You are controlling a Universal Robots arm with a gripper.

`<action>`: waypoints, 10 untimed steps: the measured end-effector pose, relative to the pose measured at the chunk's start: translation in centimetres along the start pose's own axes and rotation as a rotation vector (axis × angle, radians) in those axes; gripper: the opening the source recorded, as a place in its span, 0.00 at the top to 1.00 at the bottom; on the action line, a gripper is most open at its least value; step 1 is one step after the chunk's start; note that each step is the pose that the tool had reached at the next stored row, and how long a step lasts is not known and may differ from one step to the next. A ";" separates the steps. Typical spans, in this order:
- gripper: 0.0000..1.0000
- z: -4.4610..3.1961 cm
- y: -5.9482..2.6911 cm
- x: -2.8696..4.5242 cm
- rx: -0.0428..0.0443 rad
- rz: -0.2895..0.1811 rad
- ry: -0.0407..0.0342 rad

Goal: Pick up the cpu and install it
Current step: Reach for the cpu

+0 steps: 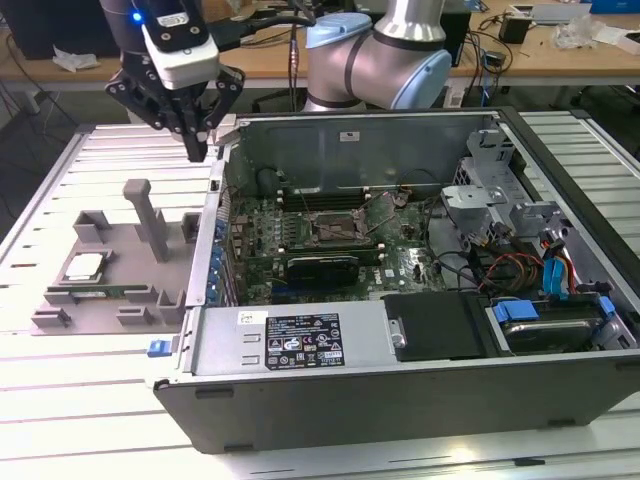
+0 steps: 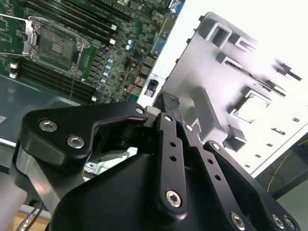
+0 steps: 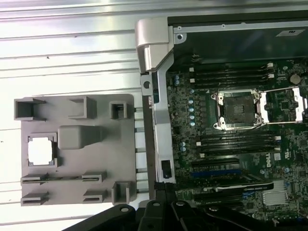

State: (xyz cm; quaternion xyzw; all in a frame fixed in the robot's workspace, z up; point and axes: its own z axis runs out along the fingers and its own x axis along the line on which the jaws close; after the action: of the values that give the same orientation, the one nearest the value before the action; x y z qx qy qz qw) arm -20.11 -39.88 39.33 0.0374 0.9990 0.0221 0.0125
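Nothing has been picked up yet, as far as I can see. The cpu point(image 1: 85, 265) lies in its recess on the grey holder tray point(image 1: 125, 258), low on the exterior view's left, beside the open computer case point(image 1: 300, 400). The claw point(image 1: 196, 150) hangs at the upper left, well above the tray, pinched together on nothing. The motherboard socket point(image 1: 335, 232) stands open and empty, so the grasp and the install both remain.

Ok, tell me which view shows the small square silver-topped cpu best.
The first wrist view: it looks straight down on the cpu, its whole outline clear in the grey plastic tray. The exterior view shows it slanted; in the second wrist view glare hides it.
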 end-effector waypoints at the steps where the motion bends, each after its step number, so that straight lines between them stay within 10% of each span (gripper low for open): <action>1: 0.89 -0.01 -0.01 0.17 0.0001 0.000 0.0001; 10: 0.89 -0.09 -0.24 3.27 0.0001 0.000 -0.0001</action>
State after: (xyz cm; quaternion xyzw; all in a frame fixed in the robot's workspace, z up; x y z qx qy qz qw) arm -23.39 -39.89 39.33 0.0374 0.9990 0.0221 0.0125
